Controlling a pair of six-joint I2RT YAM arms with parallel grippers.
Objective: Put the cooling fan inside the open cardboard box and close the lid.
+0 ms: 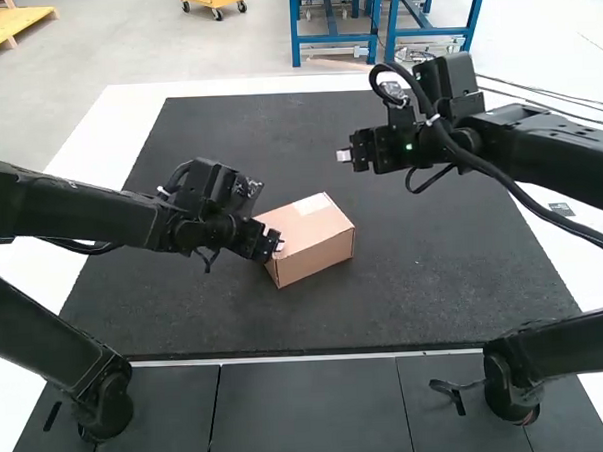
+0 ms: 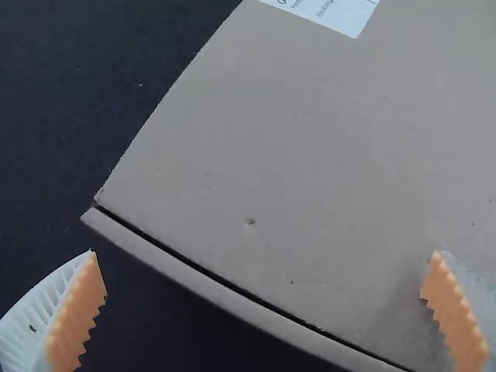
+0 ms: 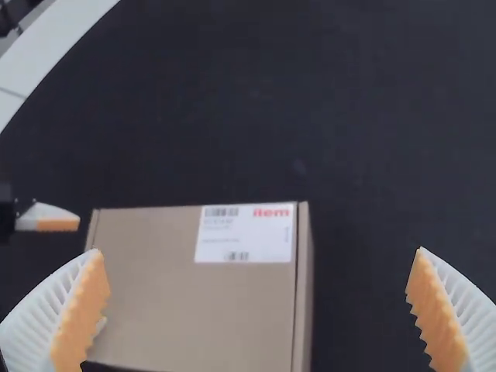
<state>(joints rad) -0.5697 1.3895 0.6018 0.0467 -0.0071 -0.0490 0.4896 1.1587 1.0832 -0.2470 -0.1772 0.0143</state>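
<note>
A brown cardboard box (image 1: 310,239) with its lid down lies on the black mat near the middle, a white label on its top (image 3: 246,232). My left gripper (image 1: 272,244) is open at the box's left end; its orange-padded fingers (image 2: 76,310) straddle the box's top and lid seam (image 2: 294,194). My right gripper (image 1: 345,156) hangs open in the air behind and above the box, with the box (image 3: 201,294) between its pads in its wrist view. The tip of the left gripper's finger (image 3: 46,219) shows beside the box there.
The black mat (image 1: 434,270) covers most of the white table (image 1: 92,125). Both arm bases stand at the front edge, left (image 1: 94,405) and right (image 1: 514,382). Open mat lies all round the box.
</note>
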